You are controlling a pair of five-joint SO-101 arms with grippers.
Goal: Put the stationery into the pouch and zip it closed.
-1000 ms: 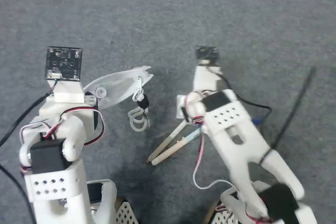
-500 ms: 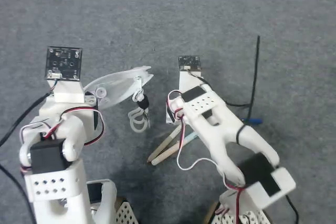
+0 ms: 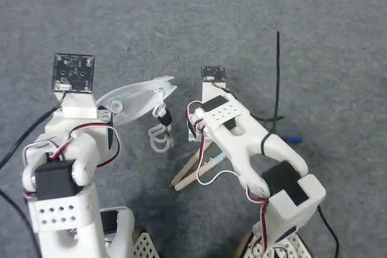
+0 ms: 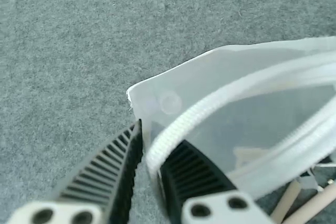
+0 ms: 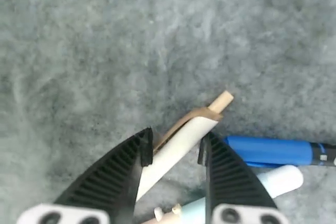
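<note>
Lying within right gripper (image 5: pixel 176 141): pen (image 5: pixel 177 151)

One clear pouch (image 3: pixel 136 99), three pens (image 5: pixel 178 140) and two white robot arms (image 3: pixel 60 167).

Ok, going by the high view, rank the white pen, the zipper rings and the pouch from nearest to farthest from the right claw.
1. White pen: between the fingers of the right claw.
2. Zipper rings: hanging from the pouch, toward the right arm.
3. Pouch: beyond the rings, held by the left claw.
</note>
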